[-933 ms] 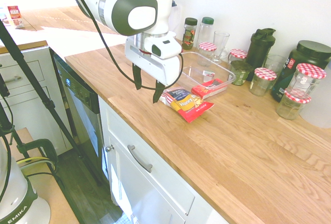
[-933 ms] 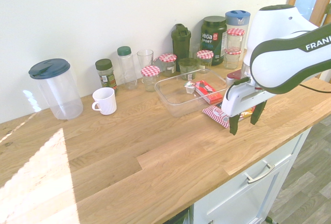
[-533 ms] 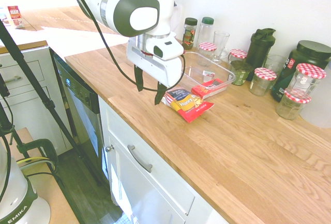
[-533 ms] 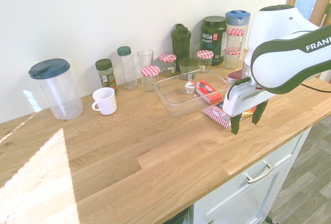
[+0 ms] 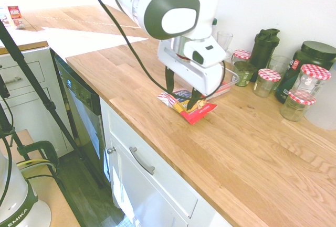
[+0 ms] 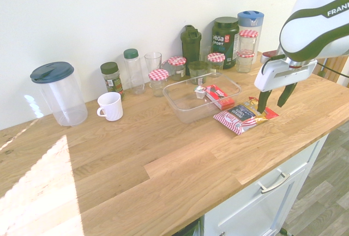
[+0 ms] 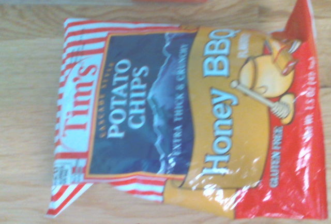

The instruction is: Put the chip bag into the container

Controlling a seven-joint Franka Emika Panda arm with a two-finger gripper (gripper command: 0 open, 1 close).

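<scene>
Seen from the second exterior view, a clear pitcher with a dark lid point(image 6: 66, 102) stands at the far left of the table point(image 6: 125, 165), with a white mug point(image 6: 112, 108) to its right. Behind the mug is a dark-lidded jar point(image 6: 112, 79), then a green-capped bottle point(image 6: 134, 75) and an empty-looking drinking glass point(image 6: 153, 62). Two jars with red-checked lids point(image 6: 158, 84) follow, one farther back than the other. Next comes the container point(image 6: 184, 115), a clear shallow tub with a small white cup point(image 6: 200, 92) and a flat red packet point(image 6: 220, 98) inside. Behind it stand a dark shaker bottle point(image 6: 191, 48), a squat jar point(image 6: 198, 71) and another checked-lid jar point(image 6: 216, 65). The chip bag point(image 6: 239, 117) lies flat on the table just right of the container, outside it; the wrist view shows its Honey BBQ front facing up. Farther back are a black Vega Sport tub point(image 6: 225, 50), two stacked checked-lid jars point(image 6: 246, 52) and a blue-lidded pitcher point(image 6: 251, 20). At the right, the hand point(image 6: 272, 108) points down at the bag's red end, its fingers spread and gripping nothing; whether they touch the bag, I cannot tell.
</scene>
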